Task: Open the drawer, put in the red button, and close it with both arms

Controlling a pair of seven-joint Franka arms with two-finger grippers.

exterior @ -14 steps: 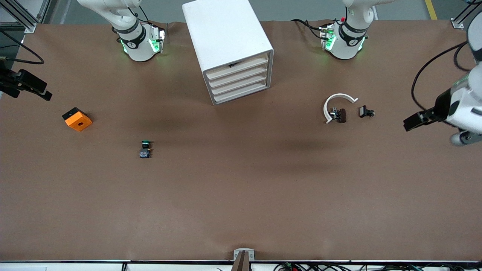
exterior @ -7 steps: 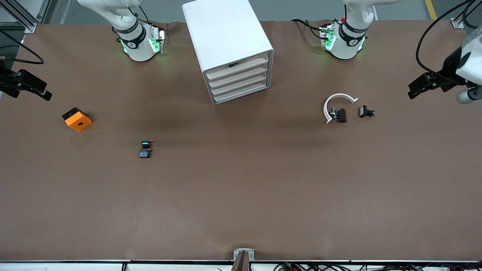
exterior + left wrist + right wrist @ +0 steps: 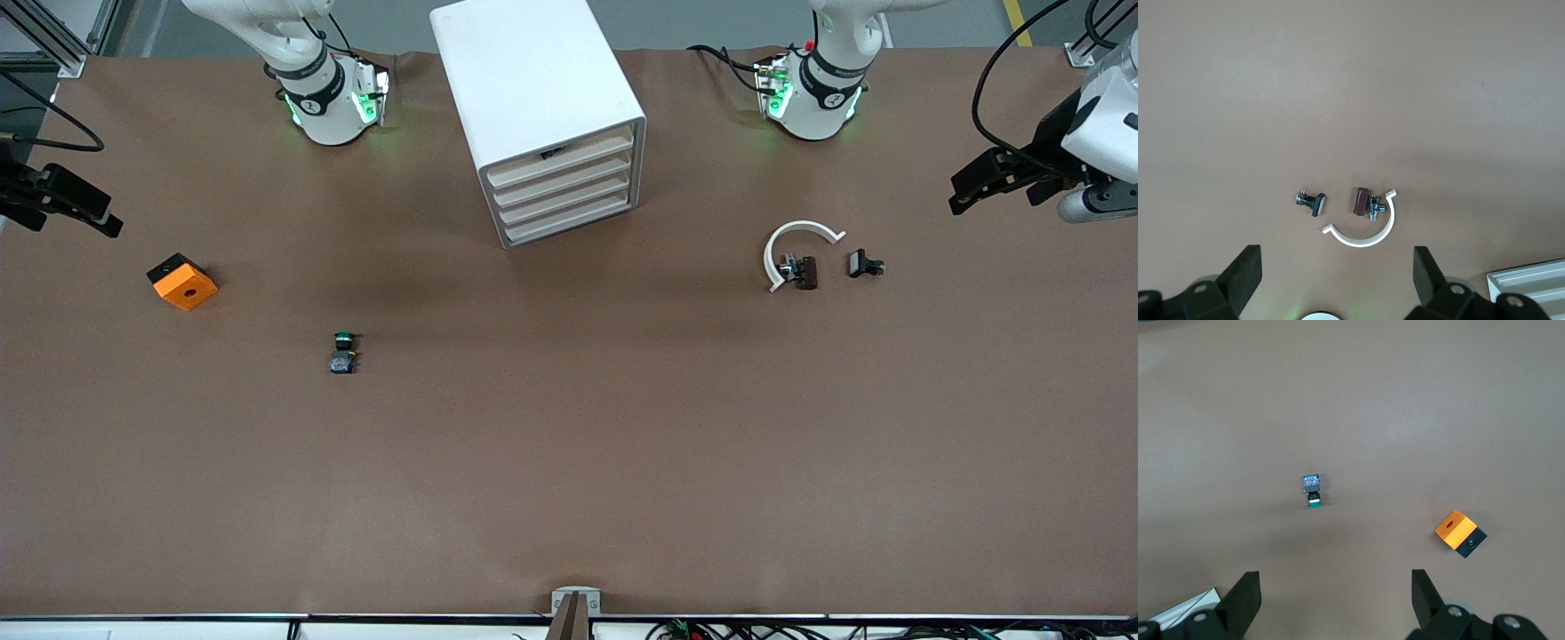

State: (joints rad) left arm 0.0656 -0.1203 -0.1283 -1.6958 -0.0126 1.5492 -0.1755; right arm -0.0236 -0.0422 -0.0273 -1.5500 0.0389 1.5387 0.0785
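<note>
The left gripper (image 3: 973,185) is held in the air over the table (image 3: 569,462) at the left arm's end, at the 3 o'clock edge of the front view. In the left wrist view its fingers (image 3: 1245,275) are seen spread wide with nothing between them. The right gripper (image 3: 98,216) is held over the right arm's end, at the 9 o'clock edge. It is likewise released, with its fingers (image 3: 1248,593) parted and empty.

A white cabinet (image 3: 533,80) is set between the two arm bases, and its four drawers (image 3: 564,191) are seen pushed in. The red button lies on the table.

A green button (image 3: 343,352) is laid on its side at about 7 o'clock from the cabinet. An orange block (image 3: 182,283) is placed at about 8 o'clock, nearer the right arm's end.

At about 4 o'clock from the cabinet a white ring (image 3: 791,236), open on one side, is laid flat. The red button (image 3: 805,272) is set against its open side. A small black part (image 3: 862,264) is placed just beside these, toward the left arm's end.
</note>
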